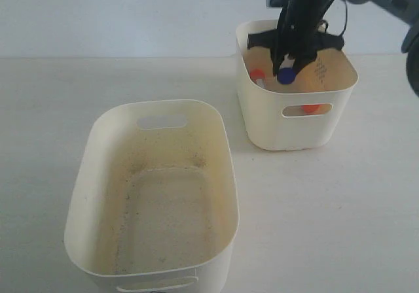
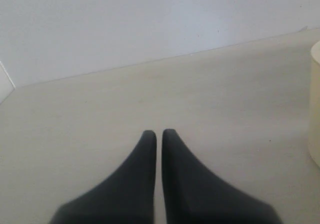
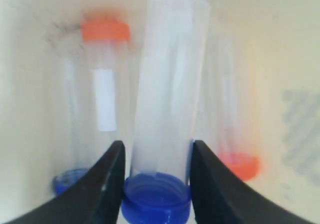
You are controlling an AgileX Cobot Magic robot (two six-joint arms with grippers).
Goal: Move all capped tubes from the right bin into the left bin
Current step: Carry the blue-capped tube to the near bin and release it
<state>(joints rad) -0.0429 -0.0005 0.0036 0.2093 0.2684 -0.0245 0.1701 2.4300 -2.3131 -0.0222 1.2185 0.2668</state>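
On a pale worktop (image 1: 327,208), a clear plastic blue-capped tube (image 3: 170,84) is clamped near its cap by the right tool (image 3: 157,146) inside the taller cream plastic right bin (image 1: 262,110), presumably for lifting out; the wider cream left bin (image 1: 85,175) is seen tubeless, the left tool (image 2: 159,134) closed, empty

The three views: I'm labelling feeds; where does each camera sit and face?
Exterior: off the arms, looking down on left bin and right bin; right arm shows.
Left wrist: faces the table past shut left hand.
Right wrist: looks into right bin past right hand gripping blue-capped tube.
Shared: exterior and right wrist show that tube.
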